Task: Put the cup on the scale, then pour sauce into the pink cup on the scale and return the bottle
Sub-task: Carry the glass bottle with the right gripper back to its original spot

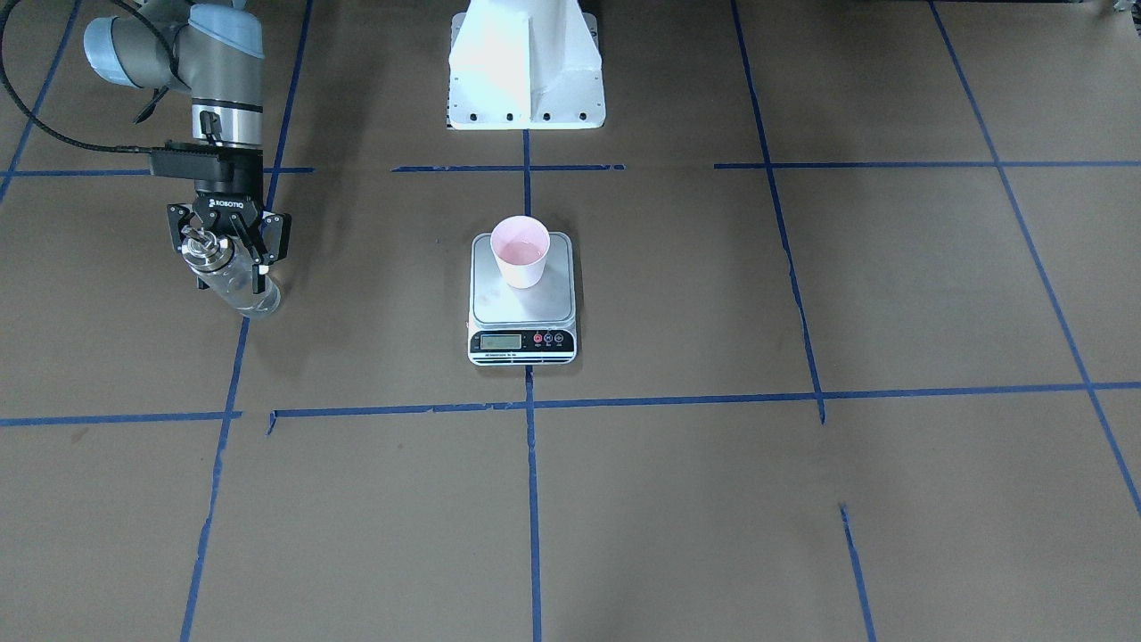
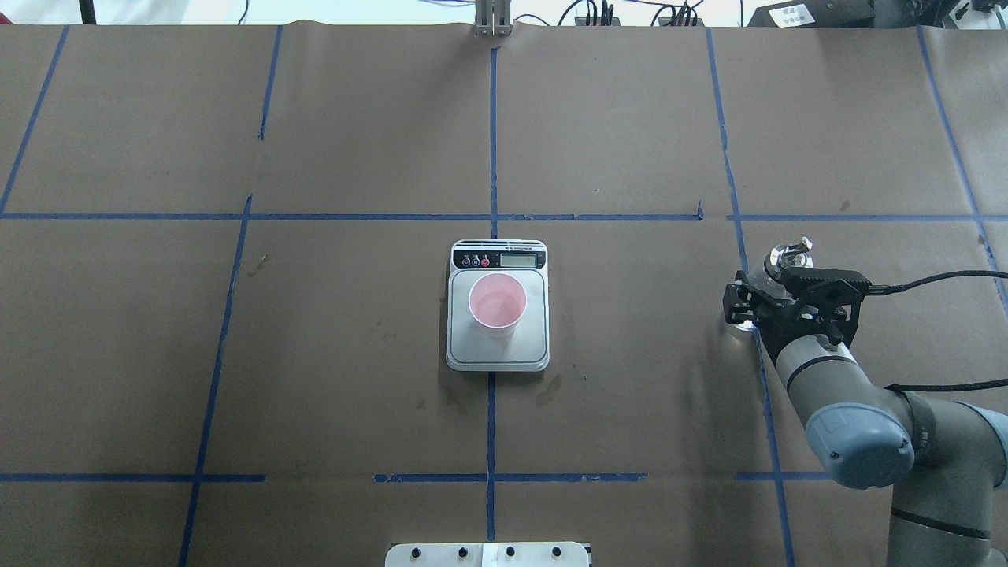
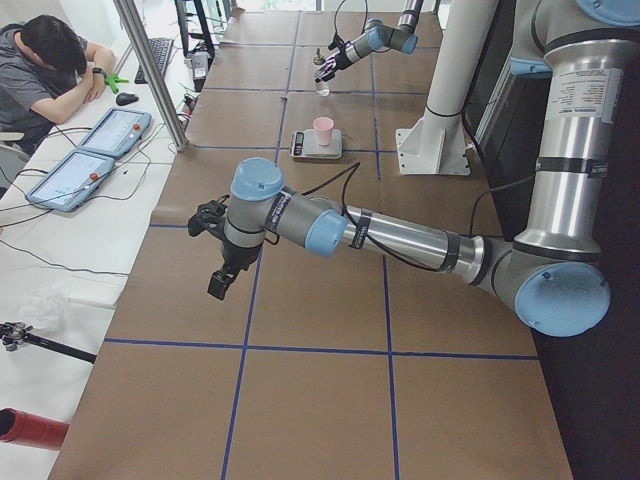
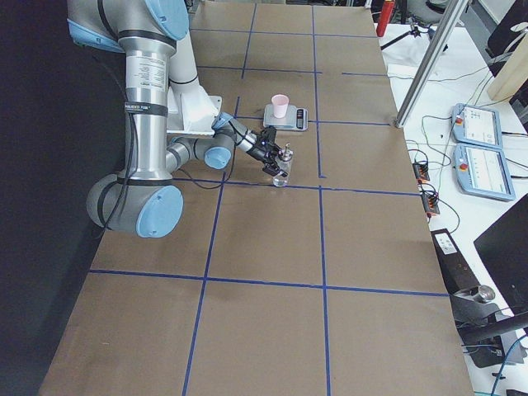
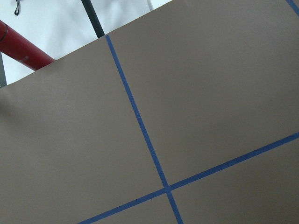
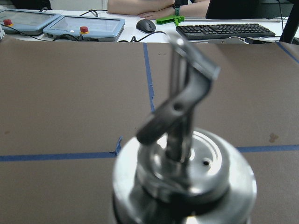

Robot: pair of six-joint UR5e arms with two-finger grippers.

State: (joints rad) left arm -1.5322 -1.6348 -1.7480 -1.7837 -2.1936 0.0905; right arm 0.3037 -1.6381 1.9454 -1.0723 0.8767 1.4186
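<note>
Nearest: bottle (image 6: 184, 186), cap filling the wrist view. Right gripper (image 1: 227, 248) clamped round its body, well apart from cup (image 1: 521, 252) on scale (image 1: 522, 308). Cup fill unreadable; if unpoured, you lift, carry, tilt.

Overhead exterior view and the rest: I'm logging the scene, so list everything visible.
cup: one, pale pink, on the scale
scale: one, silver and white, table centre
bottle: one, clear glass, silver cap, in the right claw
table: one, brown, blue tape grid
control panels: two, blue-grey, side desk
keyboard: one, black, side desk
person: one, seated at side desk
right claw: one, black, shut on the bottle
left claw: one, black, over the table's left end, open
</note>
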